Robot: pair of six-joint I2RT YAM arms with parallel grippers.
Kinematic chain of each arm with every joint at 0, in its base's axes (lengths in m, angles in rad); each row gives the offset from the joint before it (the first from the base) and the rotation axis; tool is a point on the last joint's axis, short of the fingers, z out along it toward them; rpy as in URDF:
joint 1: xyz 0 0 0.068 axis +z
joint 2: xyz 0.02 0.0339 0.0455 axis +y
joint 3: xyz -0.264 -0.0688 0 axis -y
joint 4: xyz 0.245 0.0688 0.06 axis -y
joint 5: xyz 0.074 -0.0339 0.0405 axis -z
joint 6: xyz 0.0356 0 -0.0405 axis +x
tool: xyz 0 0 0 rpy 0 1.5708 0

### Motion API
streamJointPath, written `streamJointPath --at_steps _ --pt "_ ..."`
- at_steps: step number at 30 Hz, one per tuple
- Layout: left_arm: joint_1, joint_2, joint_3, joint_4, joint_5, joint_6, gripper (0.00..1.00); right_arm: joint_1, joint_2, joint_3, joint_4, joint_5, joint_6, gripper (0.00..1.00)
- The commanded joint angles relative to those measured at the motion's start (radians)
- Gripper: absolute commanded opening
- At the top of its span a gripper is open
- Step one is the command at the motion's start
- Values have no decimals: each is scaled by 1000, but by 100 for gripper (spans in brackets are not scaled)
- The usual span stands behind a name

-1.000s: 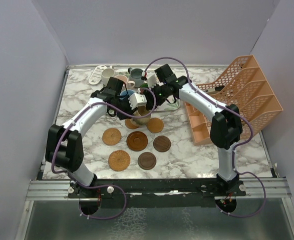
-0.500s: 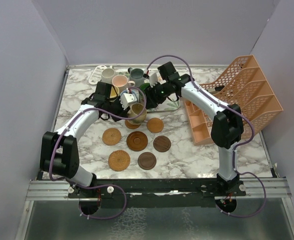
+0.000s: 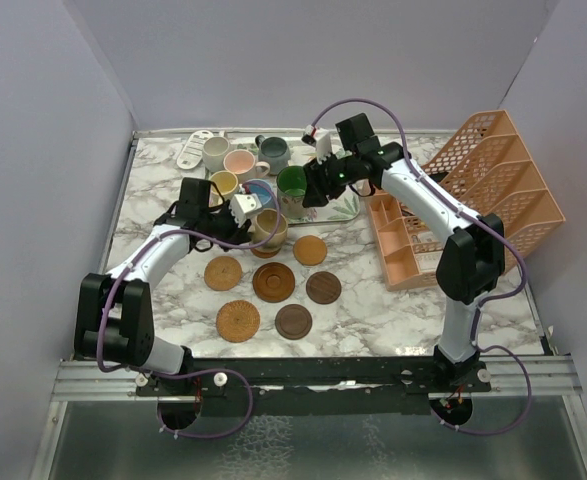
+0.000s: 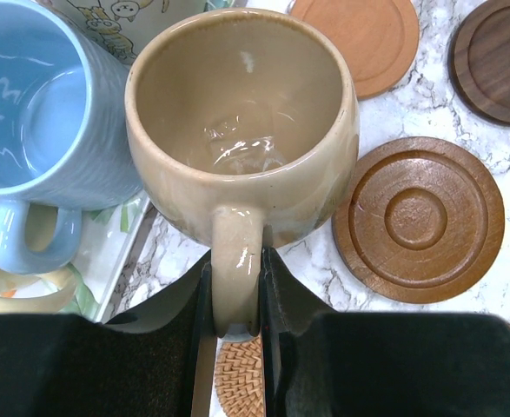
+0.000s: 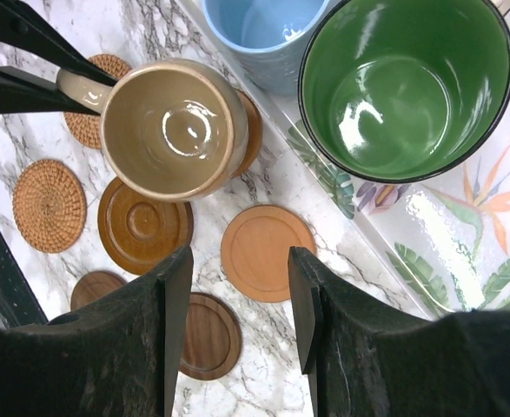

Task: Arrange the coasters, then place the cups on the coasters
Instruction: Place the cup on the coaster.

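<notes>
The left gripper (image 4: 235, 295) is clamped narrowly on the handle of the tan mug (image 4: 241, 113), which sits over, perhaps resting on, a coaster (image 5: 250, 130) beside the tray (image 5: 463, 226), while the right gripper (image 5: 239, 261) hangs half open and empty near the green mug (image 5: 407, 87).

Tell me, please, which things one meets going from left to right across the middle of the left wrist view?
Light blue mug → tan mug → ringed brown coaster.
</notes>
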Motion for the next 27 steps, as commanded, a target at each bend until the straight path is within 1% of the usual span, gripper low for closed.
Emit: streamJointPath --at_steps 1,27 --pt "12 -58 -11 150 96 -19 0 -2 -48 -35 30 -24 -22 49" --pt "13 -67 -129 306 55 -95 0 -4 -58 -76 40 -17 -39 49"
